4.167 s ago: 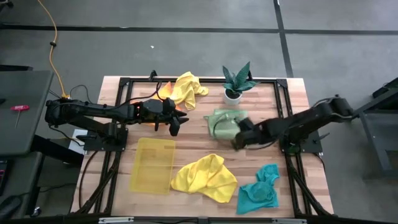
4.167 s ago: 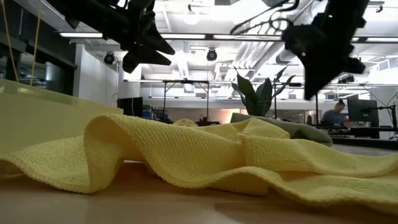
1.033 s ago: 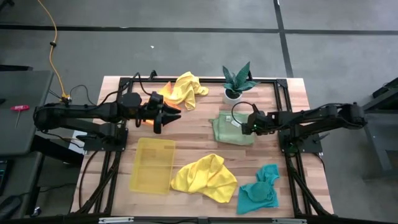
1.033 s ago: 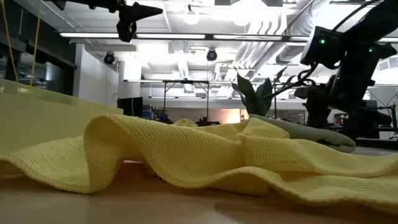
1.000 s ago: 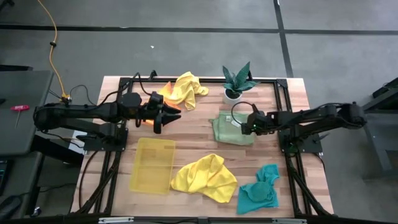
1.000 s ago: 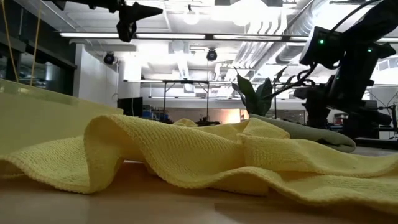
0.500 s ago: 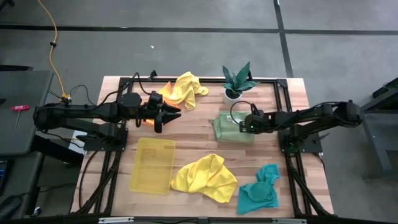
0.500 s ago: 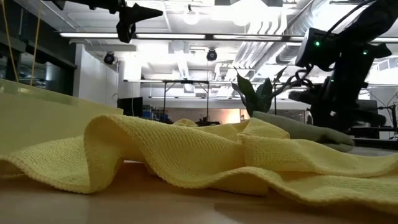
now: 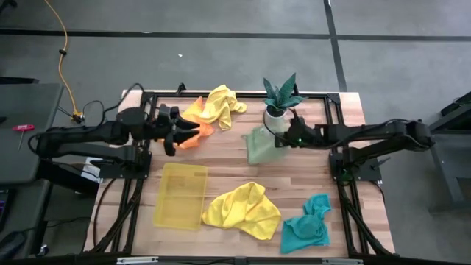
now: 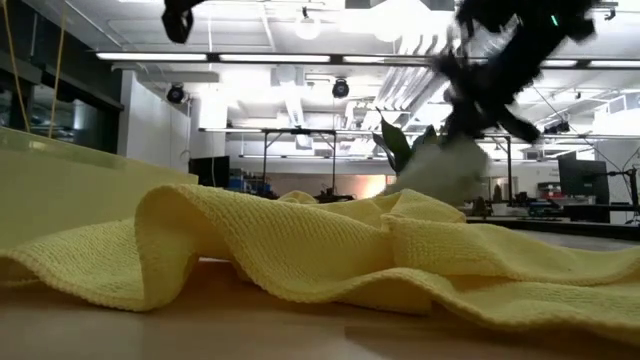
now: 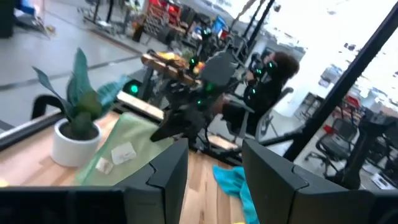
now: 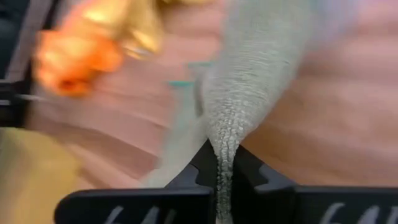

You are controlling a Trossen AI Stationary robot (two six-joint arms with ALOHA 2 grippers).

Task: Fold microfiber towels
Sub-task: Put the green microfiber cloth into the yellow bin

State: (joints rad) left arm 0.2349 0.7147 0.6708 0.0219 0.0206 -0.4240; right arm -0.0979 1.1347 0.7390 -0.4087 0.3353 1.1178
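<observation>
The olive-green towel hangs from my right gripper, which is shut on it in front of the potted plant; the low view shows this towel raised behind the near yellow one. My left gripper stands open and level beside the crumpled orange towel, with nothing between its fingers. A yellow towel lies bunched at the far edge. Another yellow towel and a teal towel lie crumpled near the front edge. My right gripper pinches a gathered bit of the olive-green towel between its two fingers, coming from the table's right side and slanting down. The cloth hangs away from the fingers, spreading wide beyond the grip. Whether its lower end rests on the table I cannot tell.
A small potted plant stands right behind the lifted towel. A translucent yellow tray lies at the front left. A black frame runs along the table's edges. Bare wood lies between the two arms.
My right gripper has shut on the right edge of the olive-green towel and risen, moving a little toward the far left and tipping. The towel, flat before, is now gathered at the grip, the rest still spread wide. My left gripper has drawn back toward the table's left edge and risen clearly.
</observation>
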